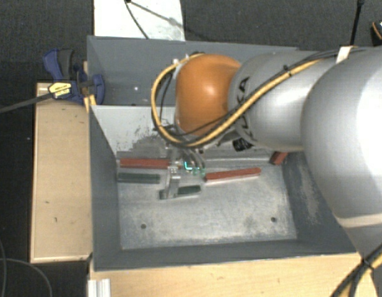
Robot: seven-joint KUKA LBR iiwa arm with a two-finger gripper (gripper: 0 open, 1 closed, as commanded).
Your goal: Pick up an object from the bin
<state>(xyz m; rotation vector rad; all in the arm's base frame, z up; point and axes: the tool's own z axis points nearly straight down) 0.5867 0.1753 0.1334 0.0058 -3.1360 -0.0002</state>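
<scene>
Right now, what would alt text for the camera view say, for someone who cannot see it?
A robot arm's gripper is down in a grey metal bin, beside a short dark green stick, with red sticks and another green one lying near.

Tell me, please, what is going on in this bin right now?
The arm's gripper is down near the floor of the grey bin, right by a short dark green bar. A red bar and a longer green bar lie on the view's left, another red bar on its right. Nothing looks lifted.
</scene>
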